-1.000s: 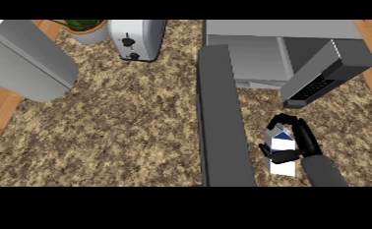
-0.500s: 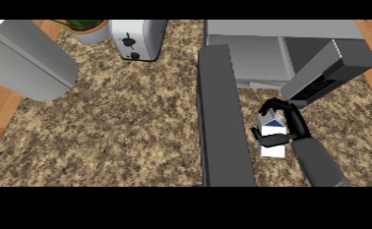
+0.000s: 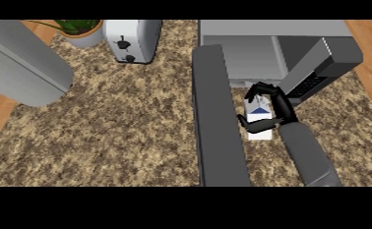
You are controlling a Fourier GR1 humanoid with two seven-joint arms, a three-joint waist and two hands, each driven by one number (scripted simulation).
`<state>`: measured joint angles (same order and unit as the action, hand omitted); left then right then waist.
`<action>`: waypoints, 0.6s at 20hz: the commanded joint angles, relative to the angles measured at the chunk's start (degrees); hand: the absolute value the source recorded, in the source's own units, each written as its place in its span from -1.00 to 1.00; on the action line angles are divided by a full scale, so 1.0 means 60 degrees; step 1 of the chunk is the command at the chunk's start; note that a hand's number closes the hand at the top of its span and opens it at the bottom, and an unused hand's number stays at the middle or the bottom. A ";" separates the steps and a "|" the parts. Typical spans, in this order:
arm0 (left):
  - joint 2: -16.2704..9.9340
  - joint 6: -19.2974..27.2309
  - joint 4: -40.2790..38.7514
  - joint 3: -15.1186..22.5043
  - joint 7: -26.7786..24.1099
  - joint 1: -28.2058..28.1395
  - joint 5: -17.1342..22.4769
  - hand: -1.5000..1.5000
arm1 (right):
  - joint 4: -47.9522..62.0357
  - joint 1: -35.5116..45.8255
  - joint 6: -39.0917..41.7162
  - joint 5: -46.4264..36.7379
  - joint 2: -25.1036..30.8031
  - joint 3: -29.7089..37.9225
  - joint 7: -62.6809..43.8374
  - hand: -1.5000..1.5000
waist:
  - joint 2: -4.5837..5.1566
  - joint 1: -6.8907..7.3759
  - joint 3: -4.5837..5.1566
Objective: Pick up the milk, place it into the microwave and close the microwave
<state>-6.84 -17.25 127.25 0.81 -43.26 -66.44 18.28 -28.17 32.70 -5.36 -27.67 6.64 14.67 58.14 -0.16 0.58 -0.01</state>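
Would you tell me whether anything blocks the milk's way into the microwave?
Nothing visible does: the right hand holds the milk just before the open microwave, with its door swung aside to the left.

Even, bright light, no glare — soft faint shadows, slightly blurred throughout

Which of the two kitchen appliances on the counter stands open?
The microwave at the upper right: its door is swung out. The toaster beside the potted plant has no door.

Grey forearm, black robot hand (image 3: 270, 106), seemingly jointed.
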 commanded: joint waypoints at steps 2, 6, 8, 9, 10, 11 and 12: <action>0.0194 -0.0228 0.0305 0.0027 -0.0047 -0.0681 -0.0070 -1.00 | -0.1195 0.0106 -0.0245 0.0061 -0.0017 -0.0156 -0.1036 1.00 | -0.0038 -0.0042 0.0006; 0.0027 -0.0357 -0.0524 -0.0583 0.0119 0.0247 0.0320 -1.00 | -0.1099 0.1199 -0.0346 0.0165 -0.0098 -0.0046 -0.2299 1.00 | 0.0017 0.0045 0.0002; -0.0230 -0.0416 -0.0730 -0.1015 0.0303 0.0566 0.0645 -1.00 | -0.0538 0.2061 -0.0102 0.0112 0.0027 -0.0016 -0.3017 1.00 | 0.0054 0.0120 0.0002; 0.0094 -0.0269 -0.0356 -0.0521 0.0504 0.0432 0.0189 -1.00 | -0.0748 0.1693 -0.0304 0.0024 -0.0176 -0.0211 -0.2886 1.00 | 0.0037 0.0061 -0.0001; 0.0054 -0.0273 -0.0558 -0.0531 0.0539 0.0811 0.0257 -1.00 | 0.0037 0.2303 -0.0165 0.0104 0.0213 0.0066 -0.2707 1.00 | 0.0090 0.0163 -0.0006; 0.0130 -0.0277 -0.0201 -0.0639 0.0518 0.0376 0.0249 -1.00 | -0.0009 0.2276 -0.0162 0.0054 0.0130 -0.0045 -0.2822 1.00 | 0.0070 0.0158 -0.0006; -0.0010 -0.0121 -0.0734 -0.0984 0.0600 0.1121 0.0411 -1.00 | 0.0394 0.2901 -0.0460 0.0020 0.0062 0.0074 -0.3082 1.00 | 0.0116 0.0221 -0.0006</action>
<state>-6.66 -18.57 124.62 -3.02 -40.78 -63.00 19.99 -30.01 44.18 -7.16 -27.38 6.49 14.35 42.70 0.19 1.26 -0.03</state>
